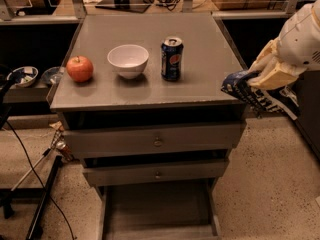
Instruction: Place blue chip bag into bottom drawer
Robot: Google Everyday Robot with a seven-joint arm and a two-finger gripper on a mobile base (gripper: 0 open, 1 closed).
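The blue chip bag [260, 96] is crumpled dark blue foil with white markings. My gripper [265, 76] is shut on it and holds it in the air just off the right edge of the grey cabinet top [200, 44]. The bag hangs at about the height of the cabinet top's front right corner. The bottom drawer [157, 211] stands pulled out at the foot of the cabinet, a shallow grey tray with nothing in it. My white arm [302, 39] comes in from the upper right.
On the cabinet top stand a blue Pepsi can [171, 59], a white bowl [128, 60] and a red apple [80, 68]. Two upper drawers [157, 141] with round knobs are shut. Cables and a stand leg [42, 199] lie on the floor at the left.
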